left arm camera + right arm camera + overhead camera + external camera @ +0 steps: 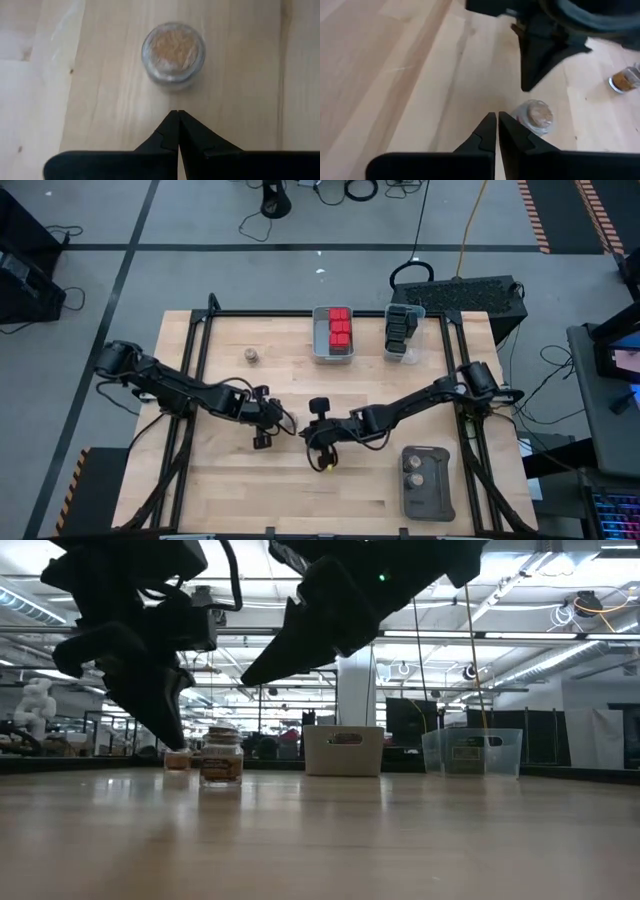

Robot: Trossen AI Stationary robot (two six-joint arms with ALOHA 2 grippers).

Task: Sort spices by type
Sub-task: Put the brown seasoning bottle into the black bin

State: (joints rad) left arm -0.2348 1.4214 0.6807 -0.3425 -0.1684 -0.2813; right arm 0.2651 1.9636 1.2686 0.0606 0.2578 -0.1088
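Starting at the left of the table (230,480), your left gripper (262,442) hangs low over the middle of the wood with its fingers (170,132) pressed together and nothing between them. Toward the far-left part of the table, a round jar (252,356) with a tan top stands alone, well apart from both arms. Just under your left gripper, the wrist view shows a second jar (173,54) standing upright on the wood, untouched. Next comes your right gripper (322,463), near the table's middle, also closed and empty. At the far edge you have the grey bin (320,352) holding the red-capped spices (339,330), then the clear bin (409,352) beside it with the black spices (399,328). Near the front-right corner lies the dark tray (424,492) carrying two tan-topped jars (417,470).
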